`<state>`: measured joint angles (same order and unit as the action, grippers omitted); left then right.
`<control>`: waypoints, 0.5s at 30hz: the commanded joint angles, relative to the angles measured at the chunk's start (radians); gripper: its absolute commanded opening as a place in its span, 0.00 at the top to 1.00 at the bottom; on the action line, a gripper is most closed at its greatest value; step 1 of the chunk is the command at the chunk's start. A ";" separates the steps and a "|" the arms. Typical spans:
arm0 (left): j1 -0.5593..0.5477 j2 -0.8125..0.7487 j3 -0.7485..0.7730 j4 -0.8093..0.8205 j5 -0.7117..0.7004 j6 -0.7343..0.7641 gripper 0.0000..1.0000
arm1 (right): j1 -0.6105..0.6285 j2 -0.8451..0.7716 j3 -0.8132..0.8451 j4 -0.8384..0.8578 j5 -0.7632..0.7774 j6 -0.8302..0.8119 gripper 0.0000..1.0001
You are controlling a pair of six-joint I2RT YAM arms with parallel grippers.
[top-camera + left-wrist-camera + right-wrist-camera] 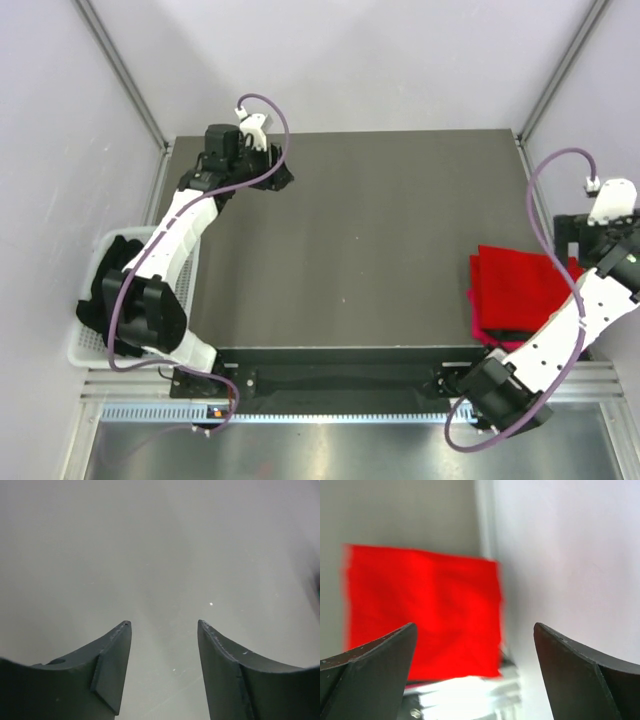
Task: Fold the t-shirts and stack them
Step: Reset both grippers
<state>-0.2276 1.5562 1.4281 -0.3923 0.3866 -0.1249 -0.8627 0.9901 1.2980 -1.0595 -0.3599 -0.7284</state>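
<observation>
A bright red t-shirt [515,288] lies folded at the table's right edge, on top of a pinkish-red t-shirt [478,322] whose edge shows at its near left. My right gripper [568,232] hovers just beyond the stack by the right wall, open and empty. In the right wrist view the red t-shirt [420,605] lies blurred beyond the right gripper [475,627], whose jaws stand wide apart. My left gripper [283,180] is at the table's far left, also open and empty; its view has only bare tabletop past the left gripper [162,625]. Black t-shirts [105,285] are heaped in a basket.
The white mesh basket [85,345] sits off the table's left edge beside the left arm. The dark tabletop [380,240] stretches between the arms. Pale walls and metal frame posts [125,70] close in the sides and back.
</observation>
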 commanded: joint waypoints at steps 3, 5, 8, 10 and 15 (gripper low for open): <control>0.005 -0.090 -0.057 0.003 -0.107 0.074 0.38 | 0.228 0.009 -0.031 -0.022 -0.370 0.142 0.00; 0.005 -0.111 -0.086 0.003 -0.135 0.076 0.36 | 0.336 -0.010 -0.089 0.126 -0.396 0.339 0.00; 0.005 -0.174 -0.144 0.006 -0.135 0.048 0.19 | 0.569 -0.016 -0.161 0.359 -0.364 0.556 0.00; 0.005 -0.183 -0.152 -0.003 -0.120 0.044 0.20 | 0.749 0.027 -0.174 0.450 -0.249 0.619 0.00; 0.002 -0.079 -0.043 -0.192 -0.115 0.082 0.19 | 0.906 0.232 -0.086 0.506 -0.120 0.771 0.00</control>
<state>-0.2268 1.4258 1.2957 -0.4702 0.2714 -0.0734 -0.0383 1.1210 1.1393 -0.6735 -0.6186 -0.1349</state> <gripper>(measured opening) 0.804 0.995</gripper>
